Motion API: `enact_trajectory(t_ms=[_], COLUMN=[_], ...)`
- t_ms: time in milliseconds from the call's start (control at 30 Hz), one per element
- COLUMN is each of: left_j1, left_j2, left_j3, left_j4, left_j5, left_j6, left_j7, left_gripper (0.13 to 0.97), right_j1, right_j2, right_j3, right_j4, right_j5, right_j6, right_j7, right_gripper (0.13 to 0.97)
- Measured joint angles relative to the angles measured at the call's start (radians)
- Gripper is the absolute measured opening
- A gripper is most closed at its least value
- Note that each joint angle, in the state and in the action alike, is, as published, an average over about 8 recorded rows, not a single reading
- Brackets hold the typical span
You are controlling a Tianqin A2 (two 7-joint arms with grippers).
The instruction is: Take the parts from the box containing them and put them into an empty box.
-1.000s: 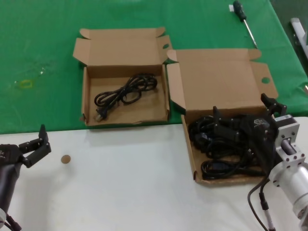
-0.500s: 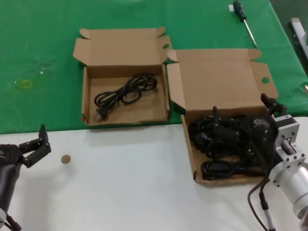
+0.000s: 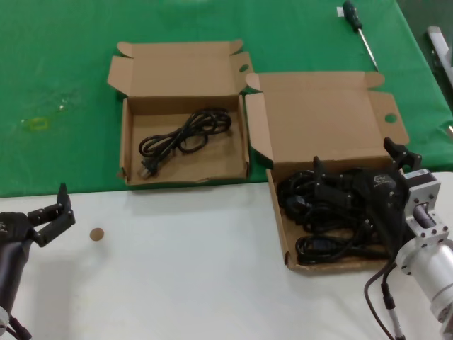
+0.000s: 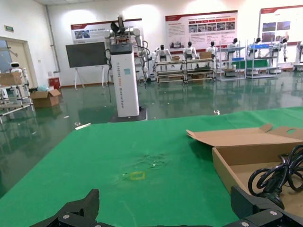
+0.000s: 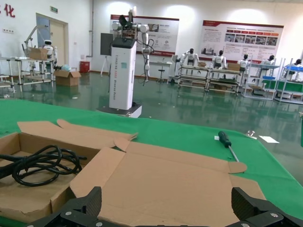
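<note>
Tangle risk: right gripper, fingers apart, hovers above the taller-lidded box over piled cords; closing may snag several. Shorter-lidded box, one cord inside, lies just to the left. Left gripper idles apart over bench.

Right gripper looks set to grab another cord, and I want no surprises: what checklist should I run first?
1. Right gripper over the tall-lid box: ok.
2. Right gripper open: ok.
3. Cords left there to take: ok.
4. One cord singled out from the tangle: cannot tell.
5. Short-lid box open, room beside its one cord: ok.
6. Left gripper held above the white table, off the path: ok.
</note>
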Motion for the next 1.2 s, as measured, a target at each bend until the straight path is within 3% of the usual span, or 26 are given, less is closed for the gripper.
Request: enact_trajectory(t_ms=[1200], left_j1=[0.0], left_j2=[0.0], left_j3=[0.0], left_j4=[0.0], left_j5=[0.0], left_j6=[0.0], left_j7=[0.0], left_gripper=[0.966], right_j1=[0.0], right_j2=[0.0], right_j3=[0.0], right_j4=[0.0], right_j5=[0.0], right_j6=[0.0], right_j7=[0.0], right_gripper=[0.966])
